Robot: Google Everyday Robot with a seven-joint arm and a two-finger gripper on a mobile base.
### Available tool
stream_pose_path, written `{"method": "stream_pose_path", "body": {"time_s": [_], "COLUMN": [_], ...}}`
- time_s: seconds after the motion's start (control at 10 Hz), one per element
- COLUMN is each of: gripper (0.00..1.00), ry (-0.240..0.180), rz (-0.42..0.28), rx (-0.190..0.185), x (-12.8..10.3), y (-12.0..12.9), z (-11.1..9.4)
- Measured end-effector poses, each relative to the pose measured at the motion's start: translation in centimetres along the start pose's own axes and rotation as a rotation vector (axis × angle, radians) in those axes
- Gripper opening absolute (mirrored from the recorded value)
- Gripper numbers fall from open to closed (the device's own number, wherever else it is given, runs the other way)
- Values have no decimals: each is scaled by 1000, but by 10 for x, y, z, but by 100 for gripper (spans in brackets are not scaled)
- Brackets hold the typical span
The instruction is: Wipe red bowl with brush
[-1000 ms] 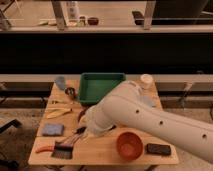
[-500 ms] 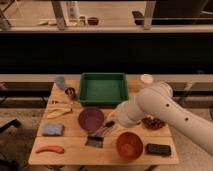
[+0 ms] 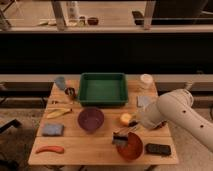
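Note:
The red bowl (image 3: 131,148) sits near the table's front edge, right of centre. The brush (image 3: 120,136) hangs over the bowl's left rim, its pale bristle head low and its pale handle slanting up to the right. My gripper (image 3: 134,125) is shut on the upper end of that handle, just above and behind the bowl. The white arm runs off to the right. Whether the bristles touch the bowl does not show.
A purple bowl (image 3: 91,119) stands left of the brush, with a green tray (image 3: 103,88) behind it. A black block (image 3: 158,149) lies right of the red bowl. A carrot-shaped thing (image 3: 50,149), a blue cloth (image 3: 52,130) and a banana (image 3: 59,113) lie at the left.
The arm has swung from the table's left side to the right. The brush went with it, from the front left of the table to the red bowl's left rim.

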Motion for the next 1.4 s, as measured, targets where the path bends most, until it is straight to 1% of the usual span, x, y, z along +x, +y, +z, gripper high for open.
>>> {"method": "stream_pose_path", "body": {"time_s": [0.1,0.2,0.3,0.4,0.6,0.8,1.1,1.4], "gripper": [0,0,0,0,0,0,0,0], "ry": [65,135,172,186,210,228,250,252], "rz": [-12,-26,-38,-46,-47,-42,-7,23], "rx": [15,27,36,46,65,77,95,105], "x": [7,7,3,-1,1,4,24,38], "y": [6,10,11,10,11,11,16,25], "z": [4,9,13,18,23,26,23,15]}}
